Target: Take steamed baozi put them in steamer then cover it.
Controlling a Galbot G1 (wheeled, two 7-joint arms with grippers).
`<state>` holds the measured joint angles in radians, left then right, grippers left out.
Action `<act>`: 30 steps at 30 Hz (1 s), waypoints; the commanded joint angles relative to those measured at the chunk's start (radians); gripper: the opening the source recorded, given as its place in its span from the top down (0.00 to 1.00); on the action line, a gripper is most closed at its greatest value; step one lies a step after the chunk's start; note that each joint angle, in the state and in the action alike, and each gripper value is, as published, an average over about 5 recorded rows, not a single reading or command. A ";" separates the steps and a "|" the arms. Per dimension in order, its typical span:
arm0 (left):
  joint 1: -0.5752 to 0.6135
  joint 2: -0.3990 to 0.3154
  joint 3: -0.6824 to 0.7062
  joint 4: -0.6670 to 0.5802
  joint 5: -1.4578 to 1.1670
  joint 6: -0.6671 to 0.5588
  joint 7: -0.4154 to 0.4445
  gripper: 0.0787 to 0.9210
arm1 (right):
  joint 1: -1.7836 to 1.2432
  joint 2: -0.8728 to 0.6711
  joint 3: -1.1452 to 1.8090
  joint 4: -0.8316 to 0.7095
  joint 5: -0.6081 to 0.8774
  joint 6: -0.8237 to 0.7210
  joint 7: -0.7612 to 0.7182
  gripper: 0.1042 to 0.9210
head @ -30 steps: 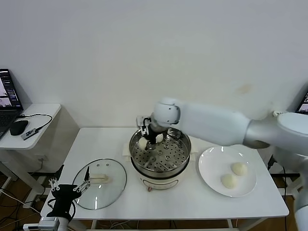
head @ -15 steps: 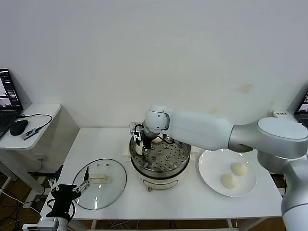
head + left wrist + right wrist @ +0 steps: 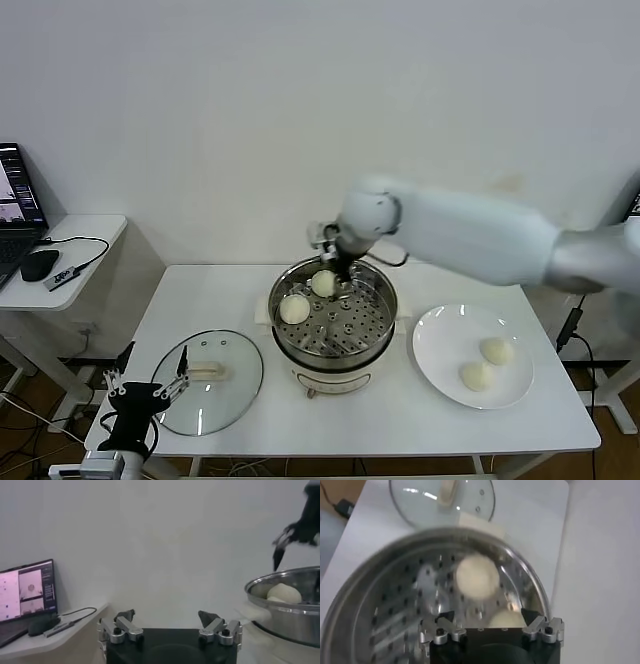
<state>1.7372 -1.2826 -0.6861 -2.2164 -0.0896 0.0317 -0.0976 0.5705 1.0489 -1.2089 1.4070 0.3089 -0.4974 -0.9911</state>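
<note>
A white plate (image 3: pixel 440 345) with two buns (image 3: pixel 478 376) sits right of the steamer (image 3: pixel 332 355); lid (image 3: pixel 210 381) left, on the white bench (image 3: pixel 400 420). Both grippers' (image 3: pixel 333 262) (image 3: pixel 150 392) fingers are apart.

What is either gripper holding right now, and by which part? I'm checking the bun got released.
Nothing. The right gripper is open above the steamer, both buns lying free inside; the left gripper is open, empty.

A white table (image 3: pixel 230 300) is being seen against a plain white wall (image 3: pixel 300 100). A flat white plate (image 3: pixel 440 335) is lying at its right end. A side desk (image 3: pixel 70 240) is standing further left, on which a laptop (image 3: pixel 15 205), a mouse (image 3: pixel 38 264) and a cable (image 3: pixel 85 245) are being carried.
</note>
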 commanded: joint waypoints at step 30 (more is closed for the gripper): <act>0.034 -0.025 0.029 0.003 0.046 -0.001 -0.001 0.12 | -0.812 -0.598 0.559 0.081 -0.529 0.272 -0.110 0.12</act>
<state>1.7703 -1.3068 -0.6576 -2.2151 -0.0458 0.0310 -0.0986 -0.0278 0.4439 -0.7912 1.5667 -0.1181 -0.2519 -1.1139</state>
